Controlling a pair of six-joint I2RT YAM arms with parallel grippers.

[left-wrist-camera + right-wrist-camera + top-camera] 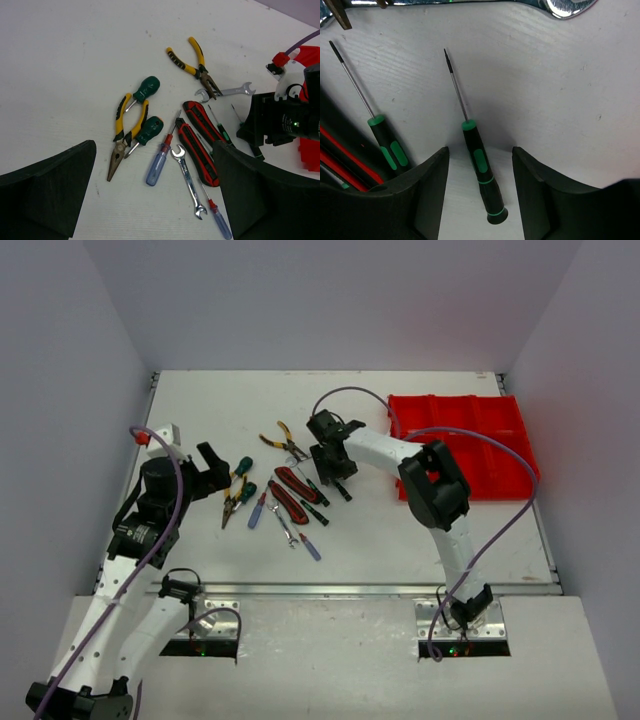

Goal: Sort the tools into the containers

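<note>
Straddling the slim screwdriver on the table, the right gripper is standing part-open, aligned to pinch its handle. The left gripper is hovering wide open above the tool pile.

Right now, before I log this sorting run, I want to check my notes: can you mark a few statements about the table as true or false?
1. The right fingers straddle a thin black-and-green screwdriver. True.
2. The red tray already holds a wrench. False: no tool shows in it; both wrenches lie on the table.
3. The left fingers grip a pair of pliers. False: they stand open and empty.
4. Two pairs of yellow-handled pliers lie on the table. True.
</note>
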